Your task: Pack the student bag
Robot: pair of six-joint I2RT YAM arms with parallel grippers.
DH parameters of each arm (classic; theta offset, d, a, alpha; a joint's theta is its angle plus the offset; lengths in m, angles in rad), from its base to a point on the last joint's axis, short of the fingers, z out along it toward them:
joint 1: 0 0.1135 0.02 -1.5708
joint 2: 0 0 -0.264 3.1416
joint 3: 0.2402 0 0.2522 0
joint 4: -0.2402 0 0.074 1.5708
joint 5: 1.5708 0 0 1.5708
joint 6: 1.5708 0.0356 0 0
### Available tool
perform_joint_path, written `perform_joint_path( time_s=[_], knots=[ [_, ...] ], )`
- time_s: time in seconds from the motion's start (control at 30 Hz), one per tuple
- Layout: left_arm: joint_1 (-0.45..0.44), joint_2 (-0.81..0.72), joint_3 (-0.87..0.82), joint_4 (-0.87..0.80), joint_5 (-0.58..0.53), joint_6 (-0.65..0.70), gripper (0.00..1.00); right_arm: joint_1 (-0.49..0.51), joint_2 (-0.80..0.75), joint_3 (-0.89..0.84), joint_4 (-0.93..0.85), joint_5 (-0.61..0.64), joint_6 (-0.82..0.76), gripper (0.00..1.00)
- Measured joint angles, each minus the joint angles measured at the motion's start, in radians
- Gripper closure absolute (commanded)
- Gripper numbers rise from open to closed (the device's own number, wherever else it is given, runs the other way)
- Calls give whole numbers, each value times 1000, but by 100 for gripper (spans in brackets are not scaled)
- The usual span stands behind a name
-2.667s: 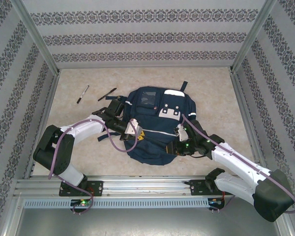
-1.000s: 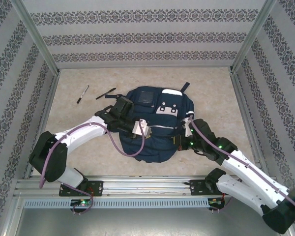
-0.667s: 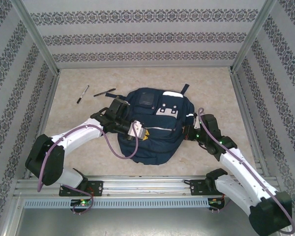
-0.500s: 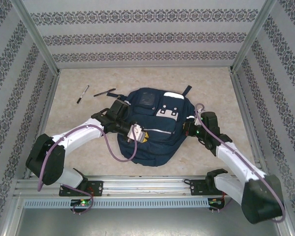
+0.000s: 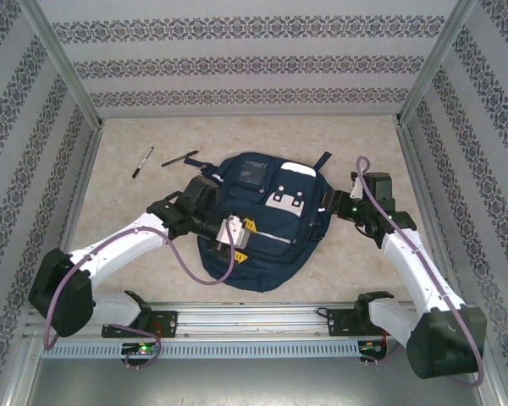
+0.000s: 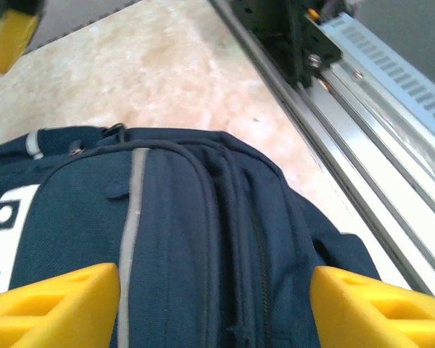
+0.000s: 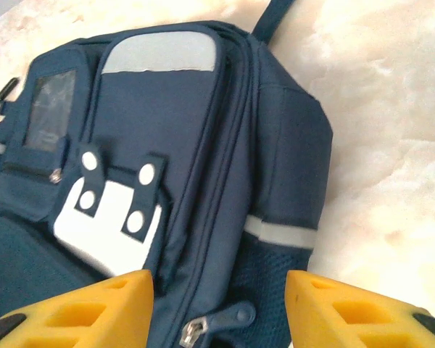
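Bag check from my end: the student bag (image 5: 271, 262) lies flat in the middle of the table (image 5: 118, 211), front pockets up, top toward the far wall. Left gripper (image 6: 216, 290) hangs over the bag's near-left part with its yellow fingers (image 6: 51, 301) spread wide and only bag fabric below them; I read it as released, gripping nothing. Right gripper (image 7: 219, 290) sits just beside the bag's right edge, also spread apart and released. Its camera looks across the white snap patch (image 7: 112, 206), with a side zipper pull (image 7: 216, 325) between the fingers. I can't tell whether either claw touches the fabric. A pen (image 5: 143, 161) and a second pen (image 5: 179, 158) lie on the table beyond the left arm, near the bag's top-left corner but apart from it. Aluminium rail (image 5: 254, 321) runs along the near edge.
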State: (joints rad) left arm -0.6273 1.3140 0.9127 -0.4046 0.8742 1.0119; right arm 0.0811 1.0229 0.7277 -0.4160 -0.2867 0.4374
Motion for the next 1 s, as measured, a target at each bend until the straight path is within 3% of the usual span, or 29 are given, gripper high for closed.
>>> perform_joint_path(
  time_s=[0.17, 0.37, 0.53, 0.6, 0.7, 0.73, 0.9, 1.0],
  knots=[
    [-46, 34, 105, 56, -159, -383, 44, 43, 16, 56, -85, -110, 64, 53],
    [-148, 97, 179, 70, -447, -864, 40, 135, 178, 124, -169, -230, 99, 47],
    [-158, 104, 215, -84, -663, -1315, 39, 187, 290, 178, -245, -224, 92, 47],
    [-158, 85, 214, -165, -723, -1503, 39, 220, 338, 201, -256, -225, 86, 52],
    [-158, 29, 169, -273, -761, -1719, 37, 257, 433, 250, -264, -230, 75, 71],
    [-158, 11, 146, -303, -765, -1779, 35, 264, 465, 264, -267, -230, 77, 72],
    [-156, -12, -27, -316, -753, -1984, 37, 262, 516, 270, -284, -234, 79, 99],
    [-142, 6, -86, -285, -751, -2042, 39, 264, 494, 265, -285, -244, 85, 100]
  ],
)
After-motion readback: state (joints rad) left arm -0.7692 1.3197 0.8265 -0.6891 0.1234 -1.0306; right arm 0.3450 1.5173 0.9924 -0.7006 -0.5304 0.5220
